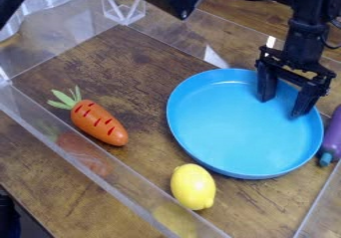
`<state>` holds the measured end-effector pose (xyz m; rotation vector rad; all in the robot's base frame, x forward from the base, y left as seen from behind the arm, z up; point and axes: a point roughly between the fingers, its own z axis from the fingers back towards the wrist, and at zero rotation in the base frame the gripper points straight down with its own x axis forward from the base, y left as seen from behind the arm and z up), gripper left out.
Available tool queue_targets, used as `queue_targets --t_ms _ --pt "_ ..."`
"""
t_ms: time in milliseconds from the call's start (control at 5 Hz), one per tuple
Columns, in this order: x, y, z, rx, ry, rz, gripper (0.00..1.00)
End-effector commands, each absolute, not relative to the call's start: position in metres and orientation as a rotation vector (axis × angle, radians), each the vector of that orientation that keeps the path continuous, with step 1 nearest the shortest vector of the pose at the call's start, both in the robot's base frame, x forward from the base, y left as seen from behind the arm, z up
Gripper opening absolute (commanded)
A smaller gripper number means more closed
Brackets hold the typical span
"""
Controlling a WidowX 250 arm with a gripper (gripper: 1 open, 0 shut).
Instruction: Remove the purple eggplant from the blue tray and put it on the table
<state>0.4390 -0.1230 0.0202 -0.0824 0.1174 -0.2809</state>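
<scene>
The purple eggplant [330, 134] lies on the table [134, 73] at the right edge of view, just outside the rim of the blue tray [240, 132], its blue-green stem end toward the front. The tray holds nothing. My gripper [293, 91] points straight down over the tray's far right part, its black fingers [268, 83] spread apart and nothing between them. It stands a little left of the eggplant and apart from it.
An orange carrot [99, 121] lies at the left and a yellow lemon [193, 185] at the front, beside the tray. Low clear acrylic walls [80, 162] border the wood-grain tabletop. Dark blurred shapes hang across the top of the view.
</scene>
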Motion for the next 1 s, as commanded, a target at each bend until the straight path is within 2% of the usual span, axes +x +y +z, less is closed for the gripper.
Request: queue_targets --t_ms 0,400,800 --pt "0.432 -0.116 0.006 -0.071 0.156 -0.325 1.0" --pt "0.437 -0.129 0.009 -0.055 0.15 -0.355 1.0" --pt "0.44 -0.119 0.007 -0.066 0.133 -0.144 1.0"
